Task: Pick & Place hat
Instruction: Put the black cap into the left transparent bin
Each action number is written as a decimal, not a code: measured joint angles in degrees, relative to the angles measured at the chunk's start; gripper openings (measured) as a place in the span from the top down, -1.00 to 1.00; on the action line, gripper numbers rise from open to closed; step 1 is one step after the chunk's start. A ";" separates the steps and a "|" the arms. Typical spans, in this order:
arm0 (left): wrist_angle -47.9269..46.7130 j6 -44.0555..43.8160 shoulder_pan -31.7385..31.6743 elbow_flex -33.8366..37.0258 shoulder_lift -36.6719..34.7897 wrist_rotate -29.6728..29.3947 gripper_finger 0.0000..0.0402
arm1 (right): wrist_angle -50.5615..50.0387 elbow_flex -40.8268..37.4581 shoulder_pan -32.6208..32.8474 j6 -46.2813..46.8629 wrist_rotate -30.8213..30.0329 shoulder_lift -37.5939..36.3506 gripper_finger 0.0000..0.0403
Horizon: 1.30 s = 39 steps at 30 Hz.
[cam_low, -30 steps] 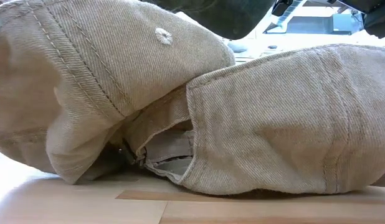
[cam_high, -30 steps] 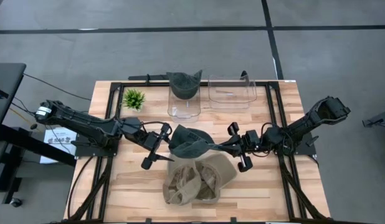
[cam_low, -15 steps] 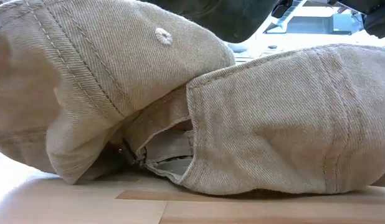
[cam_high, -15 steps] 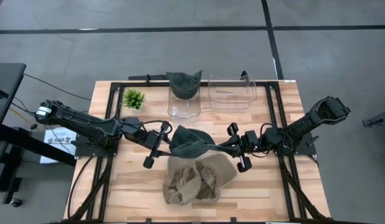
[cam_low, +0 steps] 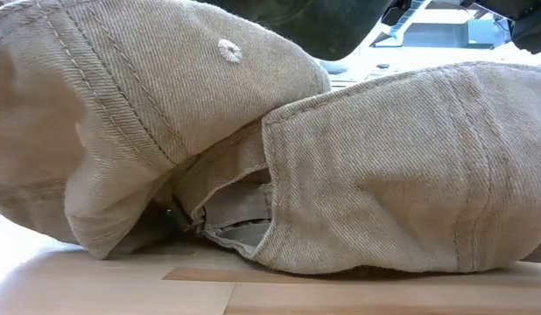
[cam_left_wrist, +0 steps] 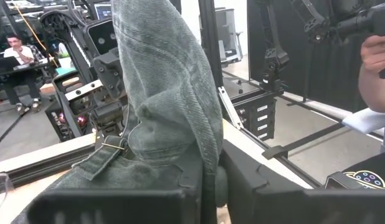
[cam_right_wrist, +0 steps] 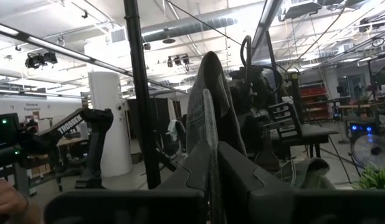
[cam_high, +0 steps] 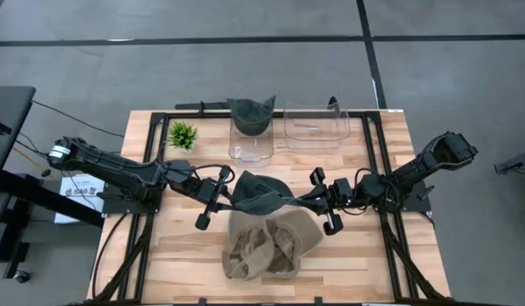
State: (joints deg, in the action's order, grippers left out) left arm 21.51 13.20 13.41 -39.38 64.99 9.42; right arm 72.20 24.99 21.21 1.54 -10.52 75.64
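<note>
While held aloft between both arms above mid-table: dark grey-green denim cap (cam_high: 261, 196), soft, crown sagging, long axis lying left to right across the table from one gripper to the other

Left gripper (cam_high: 222, 189): at the cap's left edge, jaws drawn in close on the fabric near the strap and buckle, cloth seen bunched right against the fingers in the left wrist view (cam_left_wrist: 174, 124); grip judged just taken, firmness not certain

Right gripper (cam_high: 307, 201): at the cap's right edge, fingers pinched together on a thin fold of the same cap, fabric standing up between them in the right wrist view (cam_right_wrist: 210, 124)

Relation governing the coming move: cap spanning the gap between the two grippers, neither arm clearly nearer, both touching it; likely destination judged to be a bin at the far edge, away from both arms

Beneath and just in front: pile of tan cotton twill caps (cam_high: 269, 244), stitched eyelet and seams plain in the low view (cam_low: 227, 51), resting on the pale wooden table (cam_high: 373, 263)

Far edge: clear plastic bin holding another dark cap (cam_high: 251, 127); beside it a second clear plastic bin (cam_high: 316, 127), seemingly unfilled; small green artificial plant (cam_high: 183, 133) to the left of the bins
</note>
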 joint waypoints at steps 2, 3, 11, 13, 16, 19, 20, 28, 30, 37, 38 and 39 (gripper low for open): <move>-0.02 0.02 0.00 0.00 0.00 0.02 0.72 | -0.04 0.00 0.00 -0.01 0.00 0.00 0.90; -0.02 0.02 0.02 0.00 0.00 0.02 0.71 | -0.16 0.00 0.00 -0.01 0.00 0.00 0.90; -0.02 0.02 0.02 0.00 0.00 0.02 0.86 | -1.09 0.01 0.00 -0.01 0.00 0.00 0.83; -0.02 0.02 0.00 0.00 0.00 0.02 0.86 | -1.74 0.02 0.00 -0.02 -0.01 0.00 0.80; -0.02 0.00 0.01 0.00 0.00 0.02 0.78 | -1.96 0.02 0.00 0.00 -0.02 0.18 0.73; -0.02 0.02 0.00 0.00 0.00 -0.01 0.71 | -2.00 0.02 0.00 0.02 -0.02 0.50 0.64; -0.02 0.02 -0.01 0.00 0.00 -0.01 0.70 | -1.98 0.02 0.02 0.00 -0.02 0.48 0.60; -0.01 0.01 -0.02 0.01 -0.02 -0.01 0.83 | -2.54 0.02 0.02 -0.04 0.00 0.50 0.37; -0.02 -0.01 -0.02 0.02 -0.02 -0.01 0.84 | -2.56 0.02 0.02 -0.02 0.00 0.50 0.33; 0.43 0.02 0.00 0.00 -0.02 -4.70 0.75 | -2.84 0.02 0.02 -0.02 0.00 0.50 0.33; 0.63 0.02 0.00 0.00 -0.02 -6.38 0.75 | -2.84 0.02 0.02 -0.02 0.00 0.50 0.33; 0.93 0.02 0.00 0.00 -0.02 -8.04 0.75 | -2.82 0.02 0.02 -0.03 0.00 0.50 0.34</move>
State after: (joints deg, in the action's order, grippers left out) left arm 22.44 13.21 13.41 -39.38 64.97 1.37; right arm 69.38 25.02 21.23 1.51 -10.52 76.14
